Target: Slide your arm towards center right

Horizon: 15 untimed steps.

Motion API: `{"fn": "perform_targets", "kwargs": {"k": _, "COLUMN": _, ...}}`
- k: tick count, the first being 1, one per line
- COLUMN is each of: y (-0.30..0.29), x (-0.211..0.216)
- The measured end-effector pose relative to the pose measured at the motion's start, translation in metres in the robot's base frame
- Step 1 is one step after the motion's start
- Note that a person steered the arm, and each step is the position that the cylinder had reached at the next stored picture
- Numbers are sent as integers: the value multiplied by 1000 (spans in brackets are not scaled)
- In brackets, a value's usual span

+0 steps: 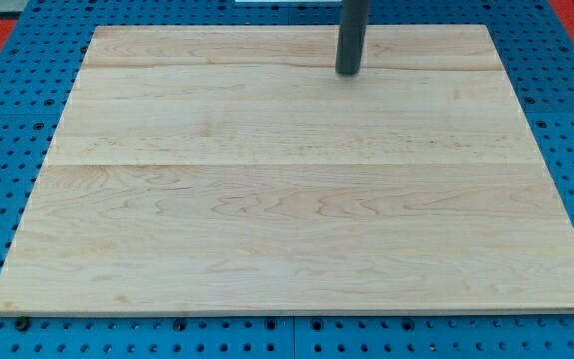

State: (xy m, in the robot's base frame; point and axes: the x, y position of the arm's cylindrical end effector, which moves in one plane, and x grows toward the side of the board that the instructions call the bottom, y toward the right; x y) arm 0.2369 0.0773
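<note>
My tip (348, 73), the lower end of one straight dark rod, rests near the view's top edge of the pale wooden tabletop (287, 219), a bare tool with nothing to open and touching no block. No blocks show: count zero. Nothing needs gripping; I judge the smooth wood slides easily. Center right lies below-right of the tool.

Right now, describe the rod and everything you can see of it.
The rod is a straight, dark grey cylinder with a dull, slightly glossy look, like metal or plastic. It stands upright, entering from the view's top edge, so its upper part is cut off. My tip rests on or just above the wooden board, near the board's top edge and a little right of the middle. No blocks are in view, so nothing else touches it.
</note>
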Motion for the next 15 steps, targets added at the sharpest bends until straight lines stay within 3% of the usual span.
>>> {"fn": "perform_targets", "kwargs": {"k": 1, "y": -50, "x": 17}}
{"fn": "perform_targets", "kwargs": {"k": 2, "y": -167, "x": 99}}
{"fn": "perform_targets", "kwargs": {"k": 3, "y": -276, "x": 92}}
{"fn": "perform_targets", "kwargs": {"k": 4, "y": -155, "x": 52}}
{"fn": "perform_targets", "kwargs": {"k": 5, "y": -99, "x": 110}}
{"fn": "perform_targets", "kwargs": {"k": 6, "y": -163, "x": 93}}
{"fn": "perform_targets", "kwargs": {"k": 7, "y": -127, "x": 51}}
{"fn": "perform_targets", "kwargs": {"k": 8, "y": -183, "x": 198}}
{"fn": "perform_targets", "kwargs": {"k": 9, "y": -24, "x": 160}}
{"fn": "perform_targets", "kwargs": {"k": 10, "y": 74, "x": 63}}
{"fn": "perform_targets", "kwargs": {"k": 11, "y": -5, "x": 216}}
{"fn": "perform_targets", "kwargs": {"k": 12, "y": 22, "x": 256}}
{"fn": "perform_targets", "kwargs": {"k": 13, "y": 38, "x": 95}}
{"fn": "perform_targets", "kwargs": {"k": 14, "y": 24, "x": 52}}
{"fn": "perform_targets", "kwargs": {"k": 15, "y": -145, "x": 55}}
